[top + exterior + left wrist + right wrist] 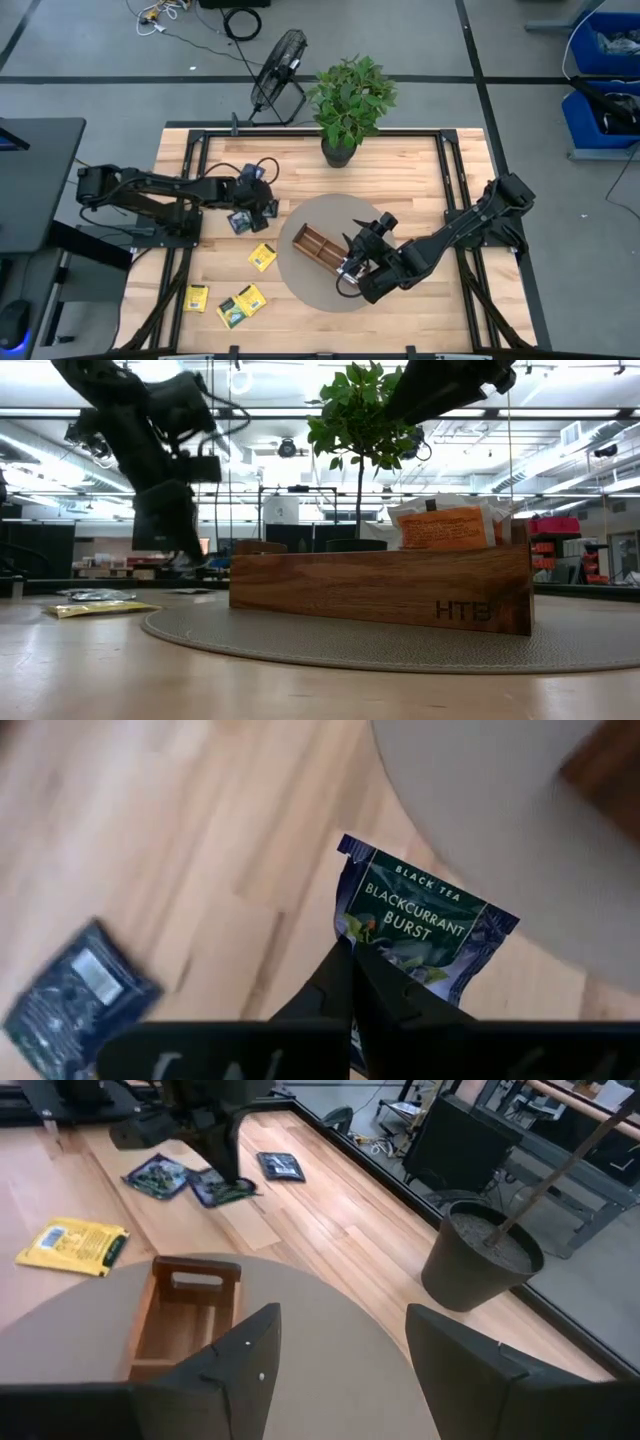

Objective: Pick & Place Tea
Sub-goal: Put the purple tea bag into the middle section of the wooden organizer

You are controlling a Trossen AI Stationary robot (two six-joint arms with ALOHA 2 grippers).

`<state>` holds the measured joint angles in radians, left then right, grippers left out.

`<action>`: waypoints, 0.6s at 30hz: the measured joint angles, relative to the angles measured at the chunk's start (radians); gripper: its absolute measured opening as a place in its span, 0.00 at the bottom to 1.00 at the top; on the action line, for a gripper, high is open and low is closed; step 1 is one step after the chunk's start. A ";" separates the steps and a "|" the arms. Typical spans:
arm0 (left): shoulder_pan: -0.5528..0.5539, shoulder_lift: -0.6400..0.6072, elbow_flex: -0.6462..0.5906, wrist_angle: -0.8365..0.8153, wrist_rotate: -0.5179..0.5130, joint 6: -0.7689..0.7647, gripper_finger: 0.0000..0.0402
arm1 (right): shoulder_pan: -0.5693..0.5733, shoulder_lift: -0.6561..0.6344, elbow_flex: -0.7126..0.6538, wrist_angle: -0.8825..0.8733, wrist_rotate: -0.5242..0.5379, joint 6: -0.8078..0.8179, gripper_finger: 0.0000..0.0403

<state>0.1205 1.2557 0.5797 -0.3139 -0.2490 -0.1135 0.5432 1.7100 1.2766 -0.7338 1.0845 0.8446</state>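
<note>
My left gripper (352, 952) is shut on a dark navy tea sachet (420, 915) printed "Blackcurrant Burst". It is over the wood just left of the round grey mat (335, 212). Another navy sachet (80, 985) lies flat on the table nearby, and three navy ones (158, 1175) (280, 1165) show in the right wrist view. Yellow sachets (262, 257) (196, 298) (242, 305) lie near the front left. The brown wooden tray (318, 247) rests on the mat, with orange-and-white sachets (445, 525) standing in it. My right gripper (340, 1330) hovers open above the tray's near end. My left gripper pinches the navy sachet between its two fingers at the edge nearest the wrist (372, 958). The fingers slant down from the table's left side. The sachet sticks out past the fingertips with its printed face up; I cannot tell whether its far edge touches the wood.
A potted plant (348, 100) stands at the table's far edge and a black fan (280, 68) sits on the floor behind it. Bare wood lies between the loose sachets and the mat.
</note>
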 joint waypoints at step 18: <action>-0.250 -0.088 0.002 0.449 -0.435 0.079 0.00 | -0.114 -0.003 0.000 0.412 -0.118 -0.353 0.55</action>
<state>-0.1290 1.1672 0.5819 0.1354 -0.6844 -0.0344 0.4294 1.7065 1.2765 -0.3218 0.9666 0.4920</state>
